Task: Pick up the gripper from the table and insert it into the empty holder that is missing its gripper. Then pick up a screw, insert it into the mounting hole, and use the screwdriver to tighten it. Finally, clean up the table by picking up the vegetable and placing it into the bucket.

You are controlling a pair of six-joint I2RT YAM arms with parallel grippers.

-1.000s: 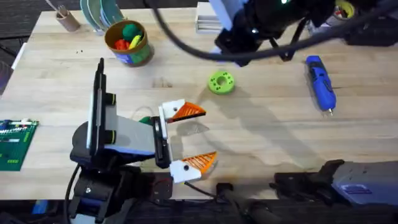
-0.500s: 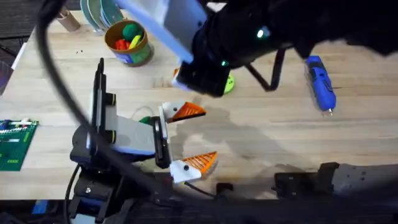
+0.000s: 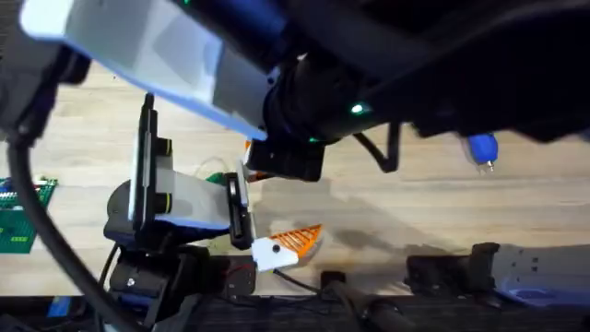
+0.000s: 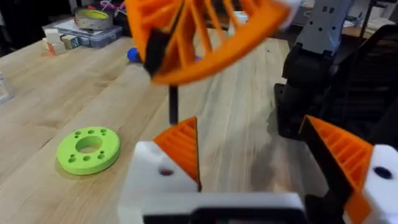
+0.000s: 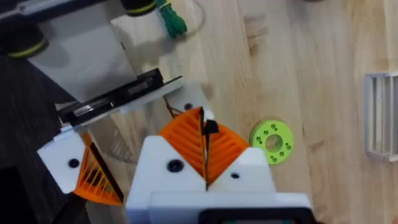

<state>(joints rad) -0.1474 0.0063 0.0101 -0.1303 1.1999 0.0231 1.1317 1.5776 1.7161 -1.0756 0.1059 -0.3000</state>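
Screw: a thin dark pin (image 4: 173, 106), and by my read it's the screw. It hangs point-down just above the holder (image 4: 149, 183), in the middle of the overhead frame under the big arm.
Handling: light, stiff and slick, I'd say, and small enough to twist or drop. It's best held high on the shank so the tip stays free.
Right claw (image 5: 205, 149): orange pads pressed together, pinching the screw between them.
Right arm: stretched across the overhead frame from the right, wrist tipped down over the other claw.
Left claw (image 4: 249, 146): spread wide and holding nothing, its fingers lying out level just over the desk (image 4: 56, 93).
Mounting hole (image 4: 165, 172): close beneath the screw tip, not yet entered.
Screwdriver (image 3: 481, 146): on the desk, right of centre, well apart.
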